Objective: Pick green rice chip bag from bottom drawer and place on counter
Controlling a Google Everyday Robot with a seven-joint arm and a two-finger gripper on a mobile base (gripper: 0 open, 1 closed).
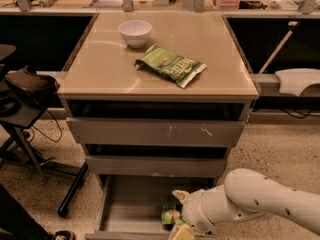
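Beige counter [100,79] (bowl [135,32], bag [171,65]) above jaws at bottom drawer [130,204].

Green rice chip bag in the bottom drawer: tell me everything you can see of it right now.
The green rice chip bag shows only as a small light-green, glossy patch with pale markings, lying on the grey floor of the open bottom drawer, toward its front right. The gripper is down in the drawer right at the bag, and the white arm covers the bag's right side. It is not gripped.
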